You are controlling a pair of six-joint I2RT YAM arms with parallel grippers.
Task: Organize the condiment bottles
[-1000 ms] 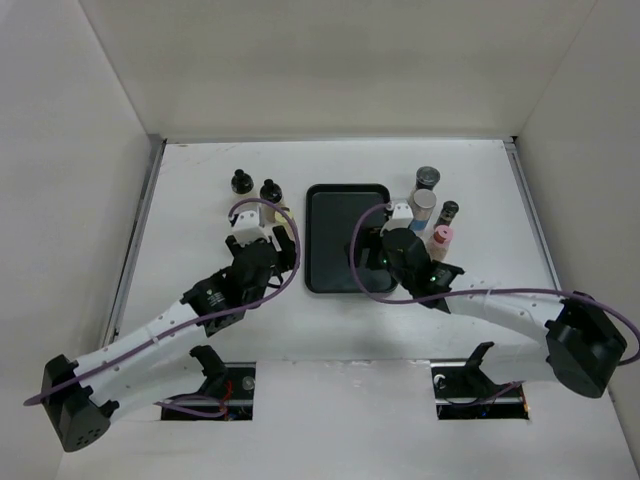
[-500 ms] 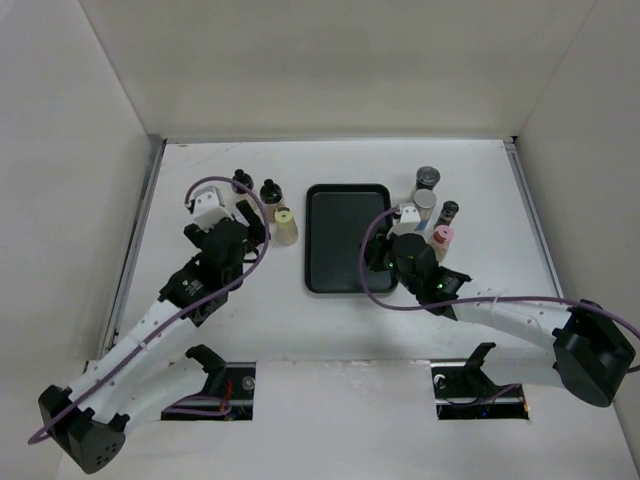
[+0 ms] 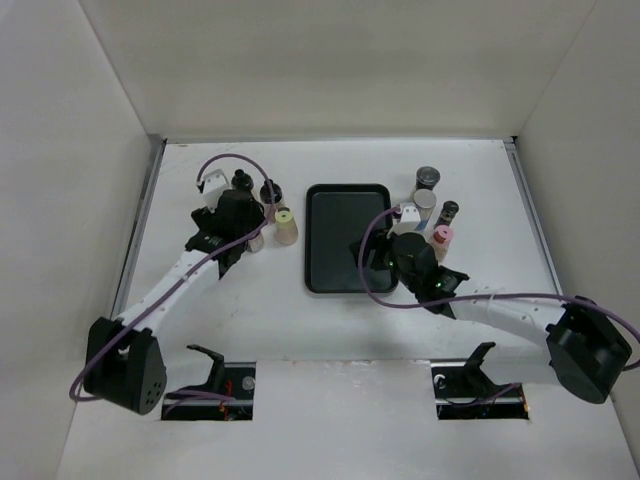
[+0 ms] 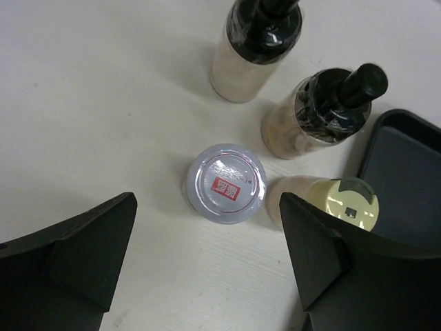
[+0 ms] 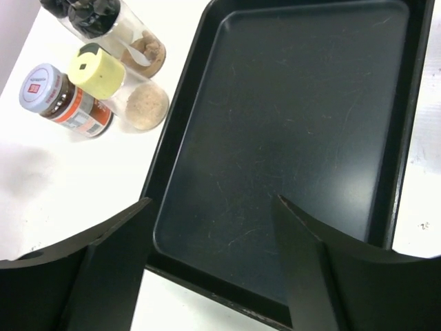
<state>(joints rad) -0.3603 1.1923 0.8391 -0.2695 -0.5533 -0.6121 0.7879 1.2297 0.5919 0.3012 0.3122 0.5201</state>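
Left of the black tray (image 3: pixel 340 240) stand two pale beige bottles with black caps (image 4: pixel 265 41) (image 4: pixel 324 114), a cream-capped bottle (image 4: pixel 324 203) and a lilac-lidded jar (image 4: pixel 226 183). My left gripper (image 4: pixel 207 207) is open and hovers over the lilac-lidded jar, a finger on either side, holding nothing; it also shows in the top view (image 3: pixel 250 232). My right gripper (image 5: pixel 213 200) is open and empty above the middle right part of the tray (image 5: pixel 303 124). Right of the tray stand a grey-lidded jar (image 3: pixel 428 178), a white-lidded jar (image 3: pixel 424 200), a dark-capped bottle (image 3: pixel 449 212) and a pink-capped bottle (image 3: pixel 441 238).
The tray holds nothing. White walls close the table on the left, back and right. The right arm's wrist (image 3: pixel 405 250) partly hides the bottles beside the tray's right edge.
My left gripper has swung from the tray's left edge to the back left, leaving the cream-capped bottle standing, and now hangs over the lilac-lidded jar. The right arm has barely moved.
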